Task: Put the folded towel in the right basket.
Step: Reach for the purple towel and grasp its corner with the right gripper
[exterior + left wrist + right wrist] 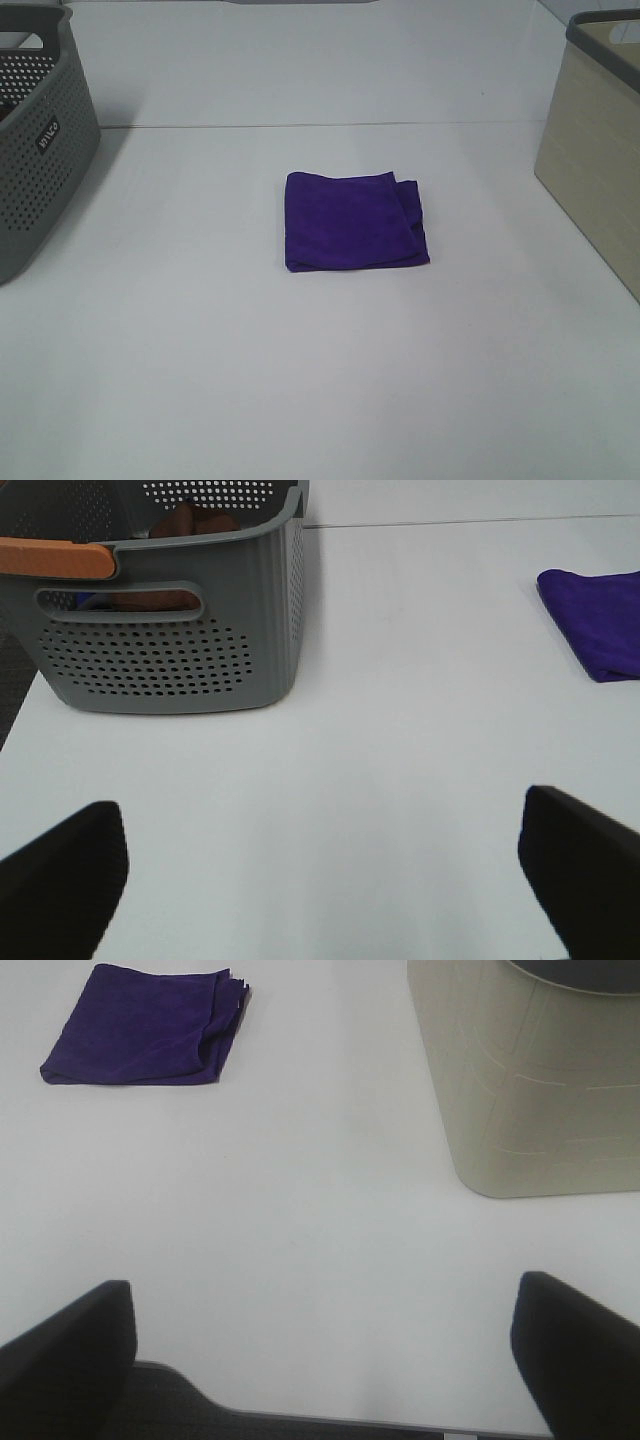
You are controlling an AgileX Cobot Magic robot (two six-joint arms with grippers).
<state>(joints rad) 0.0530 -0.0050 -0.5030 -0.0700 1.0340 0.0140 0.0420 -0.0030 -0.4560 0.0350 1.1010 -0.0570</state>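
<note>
A folded purple cloth towel [355,222] lies flat near the middle of the white table [300,400], with its loose layered edges on its 3 o'clock side in the high view. From the towel, the beige plastic basket with a dark grey rim [597,170] stands at about 2 o'clock, well apart, at the table's right edge. The grey perforated plastic basket [45,150] stands at about 10 o'clock, also well apart. The towel touches neither basket. The left gripper [320,875] hangs over bare table with its dark fingers [60,875] spread wide and nothing between them; the grey basket, with its orange handle [55,558], is near ahead of it. The right gripper [320,1350] is likewise spread wide and holds nothing, with the beige basket and the towel both ahead of it
</note>
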